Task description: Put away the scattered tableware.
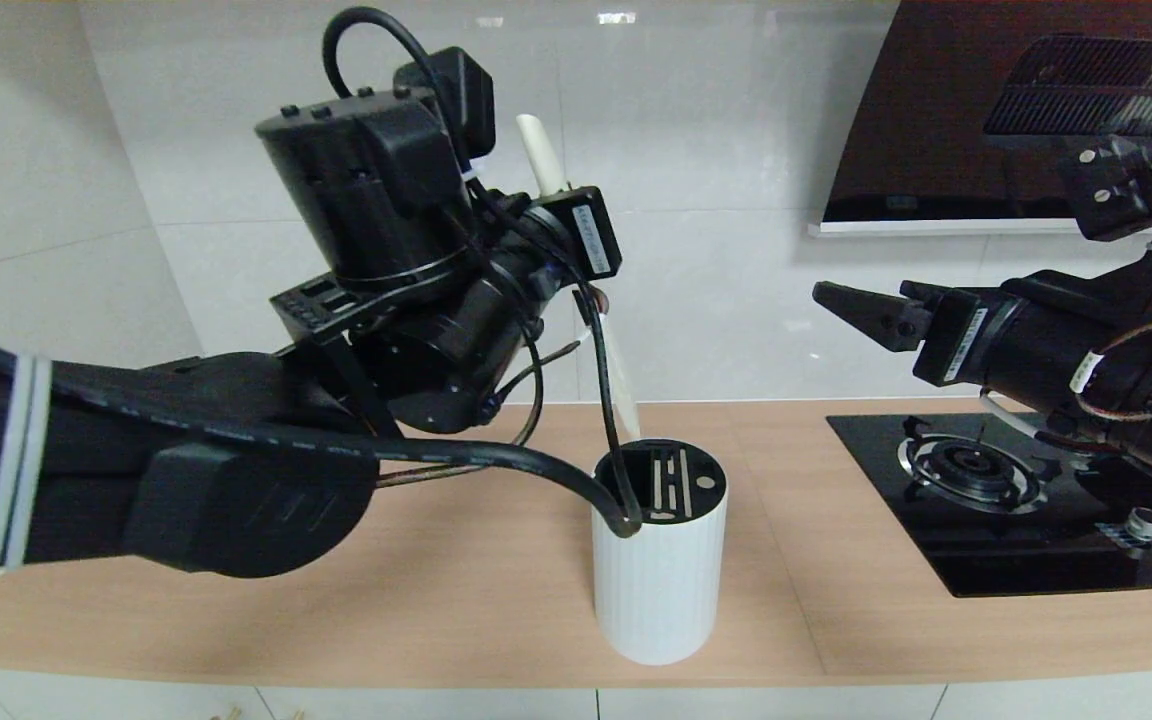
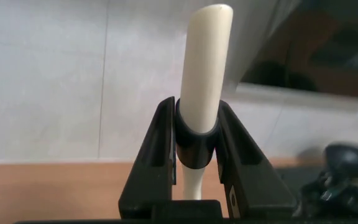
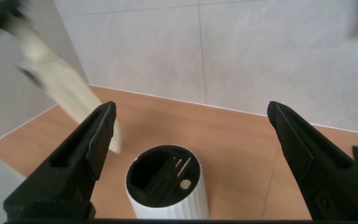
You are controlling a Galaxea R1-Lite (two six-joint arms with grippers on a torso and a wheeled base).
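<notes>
From the head view, the left gripper [image 1: 576,228] is raised over the wooden desk [image 1: 416,600], its jaws pinching a cream knife [image 1: 542,150]. The handle pokes up above the jaws and the pale blade slants down below them. The blade's lower end is still clear of the slotted black top of the white holder [image 1: 658,580], which stands upright near the desk's front edge. A black cable crosses in front there, but the tip is not inside a slot. The right gripper [image 1: 836,300] hangs off to the right, above the black stove [image 1: 986,500], well apart from the holder.

In the left wrist view, the jaws are pressed on the cream handle [image 2: 204,68], which stands up between them against the tiled wall.

In the right wrist view, the right jaws are spread wide with nothing between them. The holder [image 3: 165,190] shows below them on the desk, and the knife [image 3: 67,93] is a slanted blur just beside it.
</notes>
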